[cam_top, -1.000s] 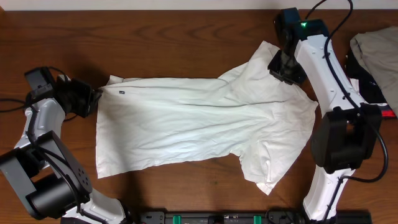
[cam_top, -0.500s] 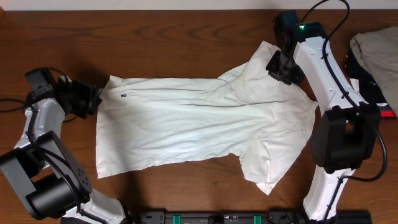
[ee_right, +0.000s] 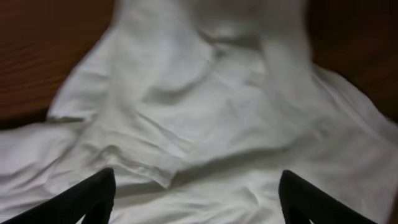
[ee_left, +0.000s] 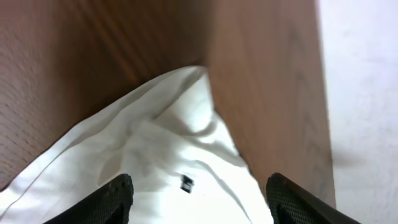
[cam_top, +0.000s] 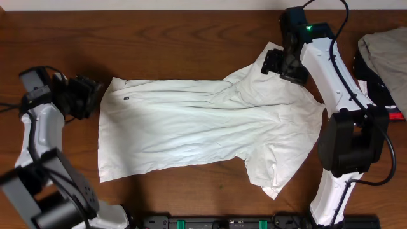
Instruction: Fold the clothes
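Note:
The clothes, a white wrinkly T-shirt [cam_top: 203, 127], lie spread flat across the brown table [cam_top: 159, 38], hem to the left and sleeves to the right. My left gripper [cam_top: 91, 97] stands open just off the shirt's far left corner, nothing between its fingers. In the left wrist view that corner [ee_left: 168, 155] with a small black tag [ee_left: 185, 182] lies under the open left gripper [ee_left: 202, 199]. My right gripper [cam_top: 273, 62] hovers open over the far right sleeve. The right wrist view shows creased white cloth [ee_right: 205, 93] below the open right gripper [ee_right: 199, 196].
A heap of beige-grey, black and red garments [cam_top: 385, 57] lies at the table's right edge, behind the right arm. The table's far edge [cam_top: 159, 9] runs along the top. The arm bases [cam_top: 343, 191] stand at the front corners.
Both grippers have opened. The left one has drawn back a little to the left; the right one has shifted slightly up and left over the sleeve.

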Motion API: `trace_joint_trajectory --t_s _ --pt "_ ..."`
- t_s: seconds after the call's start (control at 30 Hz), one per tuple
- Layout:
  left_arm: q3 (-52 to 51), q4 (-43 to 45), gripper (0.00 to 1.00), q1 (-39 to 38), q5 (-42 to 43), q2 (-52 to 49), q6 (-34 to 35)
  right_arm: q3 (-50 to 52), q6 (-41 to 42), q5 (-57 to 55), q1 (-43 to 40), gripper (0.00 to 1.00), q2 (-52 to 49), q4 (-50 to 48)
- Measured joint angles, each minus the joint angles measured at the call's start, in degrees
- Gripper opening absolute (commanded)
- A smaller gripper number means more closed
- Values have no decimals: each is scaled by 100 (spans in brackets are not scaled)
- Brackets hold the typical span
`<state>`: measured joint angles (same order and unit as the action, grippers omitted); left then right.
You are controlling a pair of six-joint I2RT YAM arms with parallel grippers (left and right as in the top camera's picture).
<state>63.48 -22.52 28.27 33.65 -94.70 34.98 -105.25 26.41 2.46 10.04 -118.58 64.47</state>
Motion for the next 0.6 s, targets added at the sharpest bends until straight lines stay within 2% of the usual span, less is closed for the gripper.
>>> trace_joint_trajectory --t_s 0.07,0.1,0.13,0.2,0.27,0.3,0.43,0.6 --pt "9 -22 69 -55 -68 297 -114 2 -374 361 2 46 0 -334" --pt "13 -22 65 -114 -92 411 -186 4 -522 570 7 32 0 -551" --pt "20 -24 58 -195 -107 509 -232 4 -621 732 9 23 0 -730" --pt "57 -20 33 -564 -151 693 -393 7 -807 1174 42 8 0 -1198" --pt "85 24 8 -1025 -160 754 -501 7 -898 1578 109 3 0 -1558" --pt "98 52 6 -1331 -190 754 -590 7 -933 1733 168 2 0 -1681" --pt "101 52 6 -2474 -597 741 -782 7 -1014 2122 549 1 -52 -1932" --pt "101 90 6 -3528 -1421 634 -835 7 -1036 2330 1056 1 -402 -2068"
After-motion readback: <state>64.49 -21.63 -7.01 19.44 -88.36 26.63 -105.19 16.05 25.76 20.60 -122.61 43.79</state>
